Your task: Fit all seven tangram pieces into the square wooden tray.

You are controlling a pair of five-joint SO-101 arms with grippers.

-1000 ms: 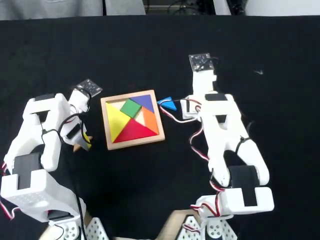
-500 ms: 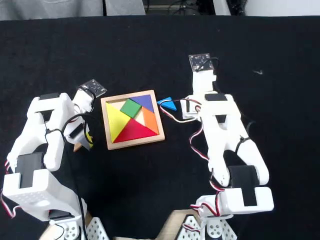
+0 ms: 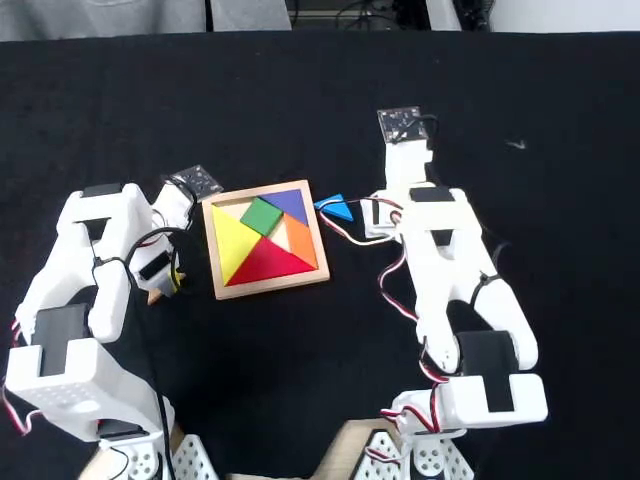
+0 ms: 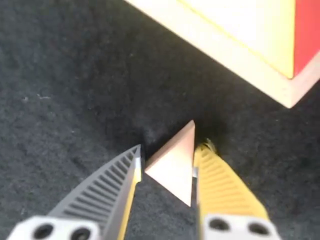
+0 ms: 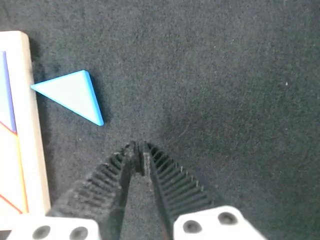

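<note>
The left claw (image 4: 169, 151) pinches a small pale wooden triangle (image 4: 172, 172) on the black bench (image 3: 500, 100), near a corner of the square wooden tray (image 3: 272, 287), which holds yellow, red, green, purple and orange pieces. On the tray's opposite side, the right claw (image 5: 138, 150) sits with its fingers pressed together on nothing, near a small light-blue triangle (image 5: 72, 94) whose tip lies just at the tray's rim.

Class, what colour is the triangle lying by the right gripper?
The small triangular piece is blue, clearest in right wrist view.
</note>
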